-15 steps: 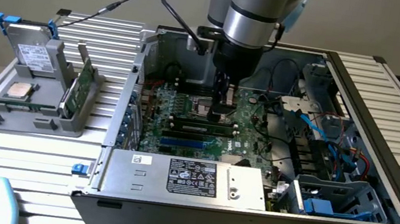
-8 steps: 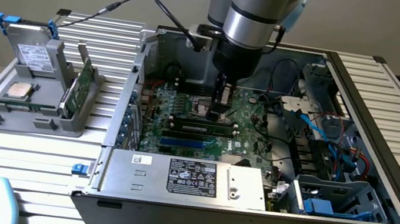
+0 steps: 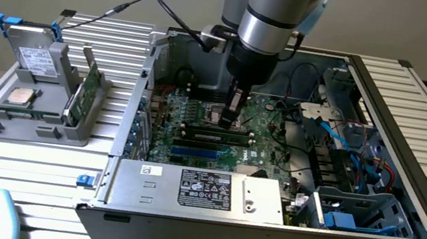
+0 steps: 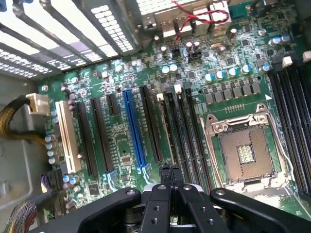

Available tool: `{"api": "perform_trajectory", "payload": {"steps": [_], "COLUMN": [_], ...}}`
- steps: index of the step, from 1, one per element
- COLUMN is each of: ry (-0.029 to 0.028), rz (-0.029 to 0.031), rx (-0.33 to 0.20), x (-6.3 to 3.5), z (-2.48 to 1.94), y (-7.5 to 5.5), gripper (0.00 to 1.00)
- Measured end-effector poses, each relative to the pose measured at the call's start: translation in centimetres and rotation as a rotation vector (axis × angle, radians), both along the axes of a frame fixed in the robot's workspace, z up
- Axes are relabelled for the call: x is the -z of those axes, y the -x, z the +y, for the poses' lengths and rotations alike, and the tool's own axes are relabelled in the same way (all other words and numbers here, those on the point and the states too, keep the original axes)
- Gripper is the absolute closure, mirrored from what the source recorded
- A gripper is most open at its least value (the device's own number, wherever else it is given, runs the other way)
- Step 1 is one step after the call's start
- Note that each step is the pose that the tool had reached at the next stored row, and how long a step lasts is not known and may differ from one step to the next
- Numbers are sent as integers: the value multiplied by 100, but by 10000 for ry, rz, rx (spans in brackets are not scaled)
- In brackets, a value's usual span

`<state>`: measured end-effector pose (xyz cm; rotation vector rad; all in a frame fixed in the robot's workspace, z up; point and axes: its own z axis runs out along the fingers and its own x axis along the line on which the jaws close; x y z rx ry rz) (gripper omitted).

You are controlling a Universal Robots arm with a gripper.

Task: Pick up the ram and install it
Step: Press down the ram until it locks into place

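The pincer [image 3: 228, 120] is down inside the open computer case [image 3: 406, 186], fingers drawn narrow and pressed together over the green motherboard [image 3: 267, 131]. The ram [image 3: 215, 136] lies flat along a slot just below the fingertips — touching or barely apart, I cannot tell. In the wrist view the closed fingers [image 4: 165, 175] sit right over the narrow memory slots beside the empty processor socket [image 4: 243, 153]. This looks like the seating step — the stick appears placed, not carried. Finishing calls for even downward pressure so both end latches catch. A tray [image 3: 36, 115] of spare parts rests on the bench [image 3: 11, 172].
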<state>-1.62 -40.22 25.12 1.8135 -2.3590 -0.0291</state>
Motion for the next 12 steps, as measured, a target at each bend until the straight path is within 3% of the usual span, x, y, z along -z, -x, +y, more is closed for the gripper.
{"api": "perform_trajectory", "payload": {"steps": [12], "ry": [0], "rz": [0], "rx": [2191], "x": [64], "z": [0], "y": [0], "gripper": [89]}}
